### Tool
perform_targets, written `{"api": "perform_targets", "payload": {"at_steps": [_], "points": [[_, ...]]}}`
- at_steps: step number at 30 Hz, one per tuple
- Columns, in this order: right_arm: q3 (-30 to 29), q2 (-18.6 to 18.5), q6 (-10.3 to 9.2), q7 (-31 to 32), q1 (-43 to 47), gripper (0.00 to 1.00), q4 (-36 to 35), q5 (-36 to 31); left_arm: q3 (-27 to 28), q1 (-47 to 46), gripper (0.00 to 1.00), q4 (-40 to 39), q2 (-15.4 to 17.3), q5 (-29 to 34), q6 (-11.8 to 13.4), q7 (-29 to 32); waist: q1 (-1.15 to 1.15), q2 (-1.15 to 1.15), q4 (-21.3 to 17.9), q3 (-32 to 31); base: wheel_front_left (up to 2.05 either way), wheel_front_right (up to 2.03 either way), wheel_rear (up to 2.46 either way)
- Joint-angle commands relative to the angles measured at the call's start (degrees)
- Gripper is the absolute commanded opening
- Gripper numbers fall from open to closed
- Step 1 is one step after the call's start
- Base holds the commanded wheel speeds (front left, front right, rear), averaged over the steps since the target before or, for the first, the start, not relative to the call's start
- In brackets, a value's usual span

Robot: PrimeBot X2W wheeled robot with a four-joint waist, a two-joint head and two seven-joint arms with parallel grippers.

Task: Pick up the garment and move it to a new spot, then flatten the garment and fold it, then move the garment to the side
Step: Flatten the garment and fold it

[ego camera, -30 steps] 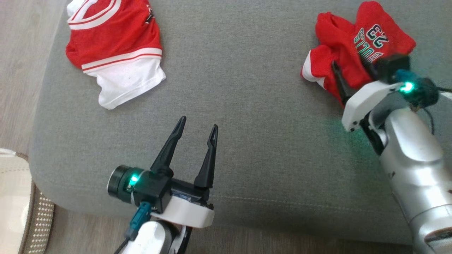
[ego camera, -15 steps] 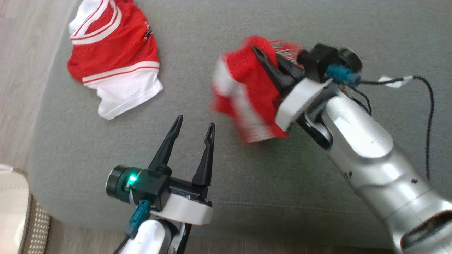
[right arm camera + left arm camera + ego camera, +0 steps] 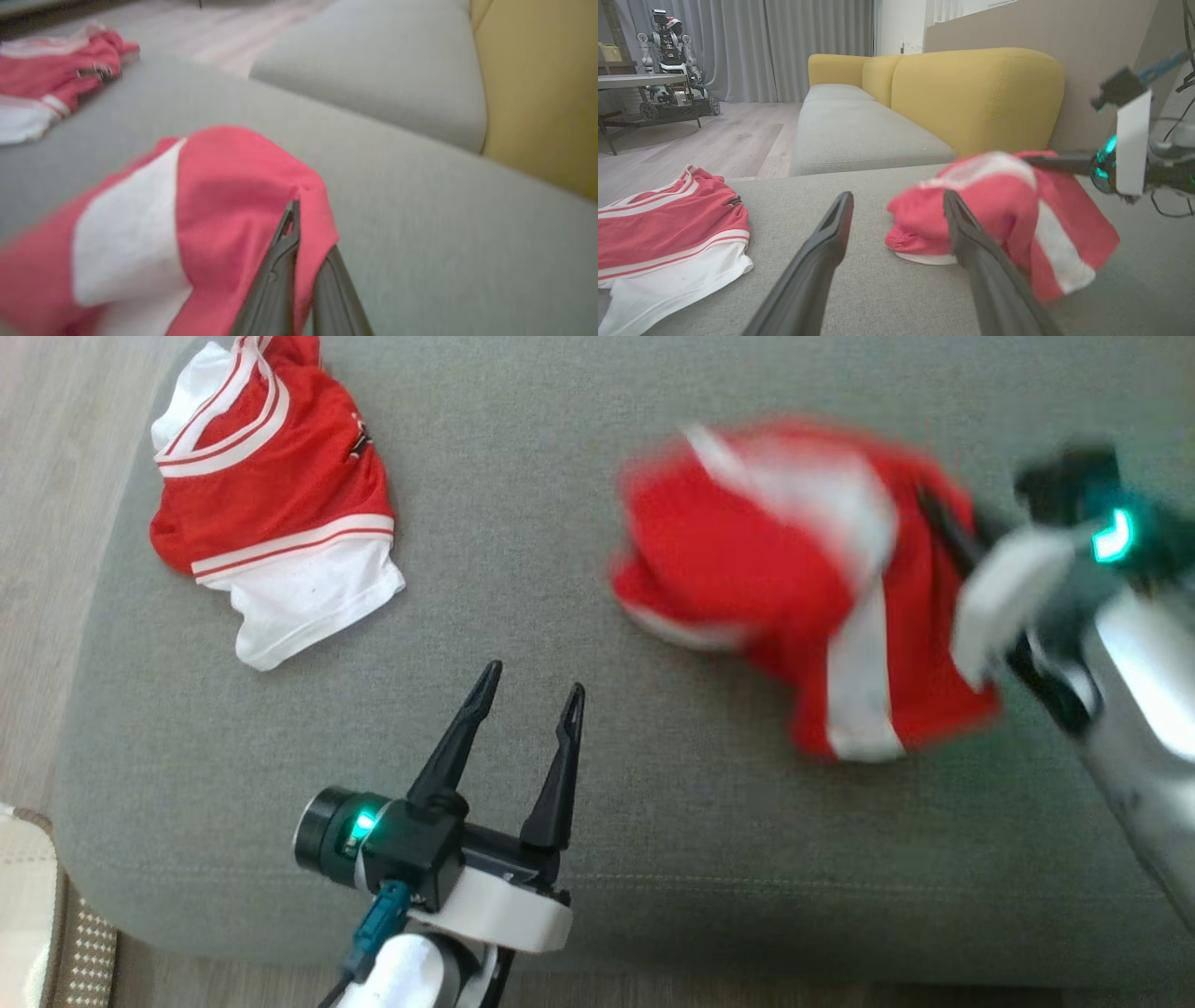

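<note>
The garment point(image 3: 794, 588) is red with white stripes and blurred by motion, hanging just above the middle right of the grey cushion point(image 3: 597, 775). My right gripper point(image 3: 926, 504) is shut on its right edge; in the right wrist view the cloth point(image 3: 224, 186) drapes to the left of the closed right gripper point(image 3: 299, 219). Near the cushion's front edge my left gripper point(image 3: 534, 679) stands open and holds nothing. In the left wrist view the garment point(image 3: 1017, 210) hangs just beyond the left gripper point(image 3: 897, 196), partly behind its right finger.
Another red and white garment point(image 3: 271, 523) lies crumpled at the cushion's far left corner, next to the wooden floor point(image 3: 47, 523). A yellow sofa back point(image 3: 971, 93) rises behind the cushion. Another robot point(image 3: 668, 37) stands far off by the curtains.
My right gripper shut on the garment at the far right and swung it to the middle. It has drawn back right, and the cloth now hangs wider. The left gripper has hardly moved.
</note>
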Motion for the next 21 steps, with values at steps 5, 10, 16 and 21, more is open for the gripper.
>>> {"api": "perform_targets", "payload": {"at_steps": [5,10,16,21], "points": [[2.13,-4.63,-0.01,3.04,2.62,0.00,0.95,3.52,2.00,-1.84,1.00,-1.86,-0.30,0.61,-0.74,-0.34,0.00,0.00,-0.22,0.67,0.00,0.00,0.00],[0.14,-5.88,-0.01,-0.44,2.01,1.00,3.43,1.57,2.02,-1.72,1.00,-1.25,-0.30,0.72,-1.12,-0.34,0.00,0.00,-1.54,-0.42,0.00,0.00,0.00],[-3.72,-2.44,-0.01,-9.43,2.94,1.00,3.88,-4.41,2.43,-0.59,1.00,-0.51,-0.30,0.68,-1.25,-0.34,0.00,0.00,-2.69,-3.65,0.00,0.00,0.00],[-9.19,2.58,-0.01,-13.14,7.41,1.00,-0.82,-11.23,3.53,1.28,1.00,-0.45,-0.30,0.49,-1.26,-0.34,0.00,0.00,-3.41,-6.13,0.00,0.00,0.00]]}}
